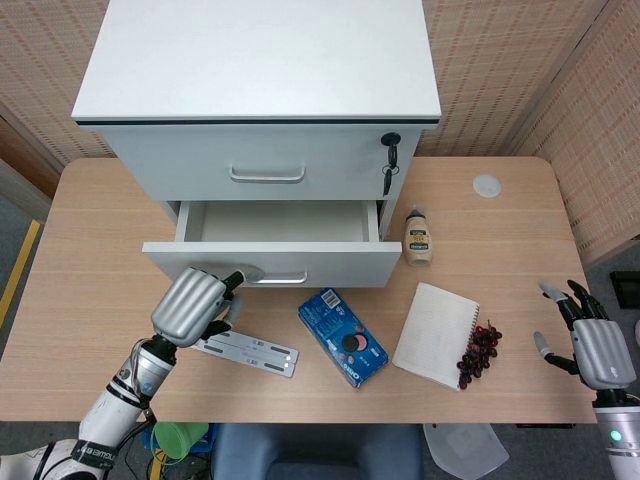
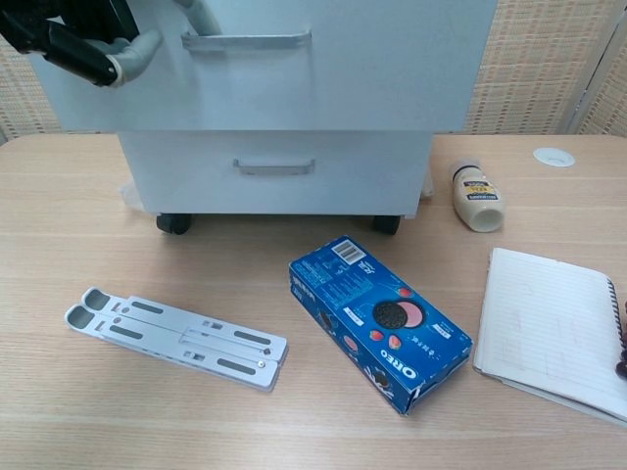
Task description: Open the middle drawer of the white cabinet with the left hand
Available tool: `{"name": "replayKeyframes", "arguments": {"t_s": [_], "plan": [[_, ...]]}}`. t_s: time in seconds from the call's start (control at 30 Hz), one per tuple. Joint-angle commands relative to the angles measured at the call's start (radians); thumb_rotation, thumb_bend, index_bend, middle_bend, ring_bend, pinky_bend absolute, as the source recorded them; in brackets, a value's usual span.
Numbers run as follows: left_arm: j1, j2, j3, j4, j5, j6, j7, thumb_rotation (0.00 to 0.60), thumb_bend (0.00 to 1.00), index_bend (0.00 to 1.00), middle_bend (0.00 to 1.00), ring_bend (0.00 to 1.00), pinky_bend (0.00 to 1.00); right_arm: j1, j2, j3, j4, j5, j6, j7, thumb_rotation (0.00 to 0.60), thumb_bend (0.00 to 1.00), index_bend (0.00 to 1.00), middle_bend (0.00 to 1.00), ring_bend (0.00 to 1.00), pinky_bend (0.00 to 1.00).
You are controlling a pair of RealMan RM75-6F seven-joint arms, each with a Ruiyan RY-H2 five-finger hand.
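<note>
The white cabinet (image 1: 255,60) stands at the back of the table. Its middle drawer (image 1: 330,262) is pulled partly out, and the empty inside shows from above. My left hand (image 1: 190,303) is at the left end of the drawer's metal handle (image 1: 275,279), fingers curled and hooked on it. In the chest view the same left hand (image 2: 73,39) sits at the top left by the handle (image 2: 247,40). My right hand (image 1: 590,340) hangs off the table's right edge, fingers spread, holding nothing.
A silver folding stand (image 1: 245,350) lies just below my left hand. A blue Oreo box (image 1: 343,336), a notebook (image 1: 435,322), dark grapes (image 1: 480,352) and a small bottle (image 1: 417,238) lie in front and right of the cabinet. A key (image 1: 389,160) hangs in the top drawer's lock.
</note>
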Motion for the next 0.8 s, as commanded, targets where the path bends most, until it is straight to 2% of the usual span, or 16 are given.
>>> {"name": "replayKeyframes", "arguments": {"t_s": [0.03, 0.8], "plan": [[0.008, 0.006, 0.007, -0.008, 0.012, 0.005, -0.001, 0.600, 0.65, 0.29, 0.95, 1.00, 1.00, 0.000, 0.000, 0.001, 0.000, 0.000, 0.000, 0.000, 0.600, 0.34, 0.14, 0.24, 0.13, 0.15], [0.079, 0.028, 0.071, -0.082, 0.129, 0.032, 0.014, 0.600, 0.65, 0.29, 0.95, 1.00, 1.00, 0.002, 0.000, 0.001, -0.001, 0.001, -0.005, -0.002, 0.600, 0.34, 0.14, 0.24, 0.13, 0.15]]}}
